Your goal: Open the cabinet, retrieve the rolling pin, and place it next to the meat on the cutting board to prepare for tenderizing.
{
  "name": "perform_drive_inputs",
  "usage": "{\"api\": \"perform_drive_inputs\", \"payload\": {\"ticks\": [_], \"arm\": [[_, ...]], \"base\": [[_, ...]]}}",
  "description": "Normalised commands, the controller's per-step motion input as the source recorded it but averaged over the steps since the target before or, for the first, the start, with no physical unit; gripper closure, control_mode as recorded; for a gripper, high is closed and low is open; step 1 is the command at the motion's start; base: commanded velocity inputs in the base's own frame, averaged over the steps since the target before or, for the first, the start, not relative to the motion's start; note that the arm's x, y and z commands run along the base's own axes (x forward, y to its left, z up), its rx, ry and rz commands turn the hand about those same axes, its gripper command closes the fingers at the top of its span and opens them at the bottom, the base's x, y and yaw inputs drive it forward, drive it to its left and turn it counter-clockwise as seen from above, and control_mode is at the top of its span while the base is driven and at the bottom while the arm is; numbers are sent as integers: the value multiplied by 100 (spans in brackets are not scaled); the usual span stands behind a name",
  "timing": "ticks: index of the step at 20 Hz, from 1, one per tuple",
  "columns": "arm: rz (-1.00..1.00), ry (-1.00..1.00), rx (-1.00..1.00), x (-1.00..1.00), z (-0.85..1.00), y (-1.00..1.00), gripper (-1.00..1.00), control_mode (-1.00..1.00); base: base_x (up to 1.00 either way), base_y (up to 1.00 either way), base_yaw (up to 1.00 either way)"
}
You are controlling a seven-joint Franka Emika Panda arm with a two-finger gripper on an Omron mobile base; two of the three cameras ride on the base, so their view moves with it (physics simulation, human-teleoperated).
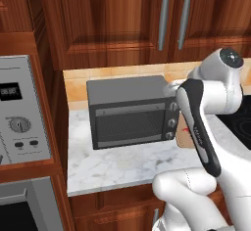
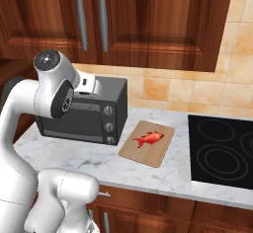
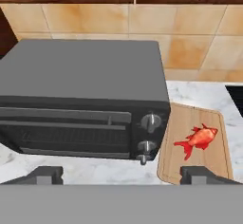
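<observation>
The reddish-brown wall cabinet [image 1: 122, 14] [image 2: 148, 19] hangs above the counter, both doors shut. Its two silver bar handles [image 1: 163, 19] [image 2: 103, 19] stand side by side. The rolling pin is out of sight. A tan cutting board [image 2: 147, 143] [image 3: 216, 152] lies flat on the marble, right of the toaster oven, with the red meat [image 2: 149, 138] [image 3: 199, 138] on its middle. My gripper [image 3: 122, 175] is open and holds nothing. It hangs in front of the toaster oven, above the counter and well below the cabinet. In the left base view my arm covers most of the board [image 1: 184, 138].
A grey toaster oven [image 1: 130, 110] [image 2: 84, 118] [image 3: 80, 99] stands on the white marble counter [image 1: 122, 164] against the tiled wall. A black cooktop [image 2: 222, 150] lies right of the board. A tall oven unit with a control panel [image 1: 17, 112] bounds the counter's left end.
</observation>
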Motion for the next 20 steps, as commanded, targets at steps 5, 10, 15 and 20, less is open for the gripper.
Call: {"api": "perform_drive_inputs", "payload": {"ticks": [5,10,15,20], "arm": [[-2,-31,-4,-16,43,-10,-100,-100],[-3,-25,-3,0,48,0,-100,-100],[-2,-23,-2,0,55,-3,-100,-100],[0,-24,-1,0,54,-9,-100,-100]], "base": [[0,0,0],[0,0,0],[0,0,0],[0,0,0]]}}
